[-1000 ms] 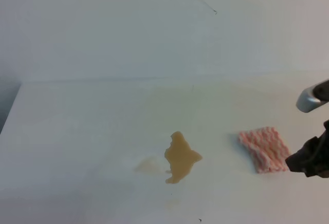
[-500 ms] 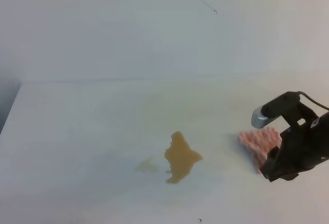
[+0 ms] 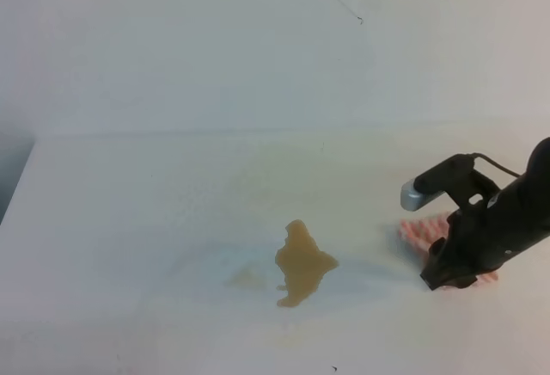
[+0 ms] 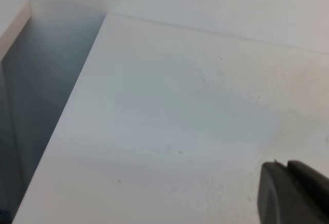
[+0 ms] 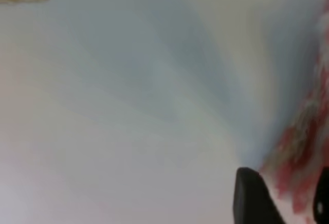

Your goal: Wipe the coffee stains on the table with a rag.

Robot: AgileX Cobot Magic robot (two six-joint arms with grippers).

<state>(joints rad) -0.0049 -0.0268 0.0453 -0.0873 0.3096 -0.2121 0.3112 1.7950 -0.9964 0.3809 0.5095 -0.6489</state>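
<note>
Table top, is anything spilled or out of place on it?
Yes. A tan-brown coffee puddle sits mid-table, with a fainter beige smear just left of it. Both are unwiped; the pink-striped rag lies apart to the right.

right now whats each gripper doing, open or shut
Left gripper: only a dark tip shows, cannot be told.
Right gripper: open, down at the rag, jaws either side of its edge, not closed.
</note>
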